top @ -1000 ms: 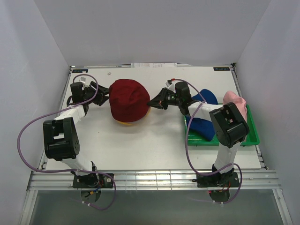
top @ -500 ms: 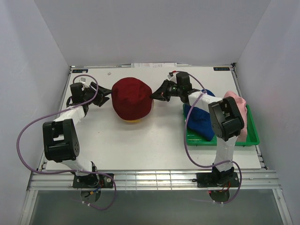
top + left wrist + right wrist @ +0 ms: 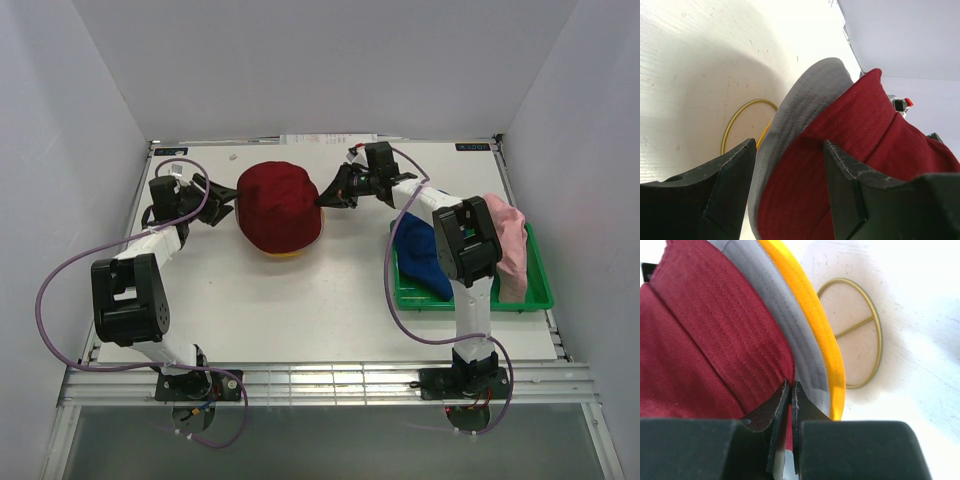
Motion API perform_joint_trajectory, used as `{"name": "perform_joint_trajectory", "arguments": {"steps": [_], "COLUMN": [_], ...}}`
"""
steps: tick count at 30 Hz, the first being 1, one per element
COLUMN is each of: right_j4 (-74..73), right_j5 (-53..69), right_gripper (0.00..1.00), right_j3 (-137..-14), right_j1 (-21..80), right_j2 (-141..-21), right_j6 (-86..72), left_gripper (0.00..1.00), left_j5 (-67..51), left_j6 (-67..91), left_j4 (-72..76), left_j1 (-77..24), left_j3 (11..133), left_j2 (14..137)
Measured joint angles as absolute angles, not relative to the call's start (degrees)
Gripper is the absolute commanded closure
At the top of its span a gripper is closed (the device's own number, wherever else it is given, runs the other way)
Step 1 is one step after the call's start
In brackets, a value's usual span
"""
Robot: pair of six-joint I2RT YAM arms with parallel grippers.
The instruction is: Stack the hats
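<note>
Left claw (image 3: pixel 225 197): open, at the left side of the pile. The brims' left edge lies between its fingers but is not pinched, as far as I can see.
Stack: far-centre of the counter (image 3: pixel 300 320), three hats one over another.
Yellow hat (image 3: pixel 815 325): at the bottom, only its brim peeping out.
Grey hat (image 3: pixel 805 100): in the middle, again just a brim showing.
Dark red hat (image 3: pixel 278 205): on top, crown up, covering the other two.
Gold wire stand (image 3: pixel 855 326): its ring base lies on the counter under the pile (I can't see whether the hats actually sit on it).
Right claw (image 3: pixel 322 200): closed on the right edge of the dark red hat's brim, with cloth between its tips.
Blue hat (image 3: pixel 418 262): in the green tray (image 3: pixel 535 295) on the right, well apart from the stack, partly behind the right arm.
Pink hat (image 3: pixel 510 240): also in the tray, right of the blue one, draped toward the tray's far right.
Done, I'd judge: three of five hats are stacked, the third not yet let go.
Left to do: release the dark red brim, then bring over the blue and pink hats.
</note>
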State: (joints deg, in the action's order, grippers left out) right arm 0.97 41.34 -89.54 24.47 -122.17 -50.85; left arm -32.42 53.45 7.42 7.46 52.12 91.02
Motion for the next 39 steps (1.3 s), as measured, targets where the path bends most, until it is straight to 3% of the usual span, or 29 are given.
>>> {"name": "perform_joint_trajectory", "arguments": {"steps": [20, 39], "right_j4": [-5.96, -10.57], "right_j5": [41.76, 41.82], "right_gripper": [0.92, 0.92], "right_j3": [-94.26, -100.75], "right_j1": [24.38, 24.10], "right_j2": [-124.14, -127.13], "right_j6": [-46.87, -44.49], "left_gripper": [0.35, 0.38], "left_j5": [-35.83, -46.13], "left_j6": [53.76, 53.45], "left_j4": [12.21, 19.29], "left_j1": [8.73, 9.28], "left_j3": [53.52, 56.31], "left_j2": [89.06, 95.18]}}
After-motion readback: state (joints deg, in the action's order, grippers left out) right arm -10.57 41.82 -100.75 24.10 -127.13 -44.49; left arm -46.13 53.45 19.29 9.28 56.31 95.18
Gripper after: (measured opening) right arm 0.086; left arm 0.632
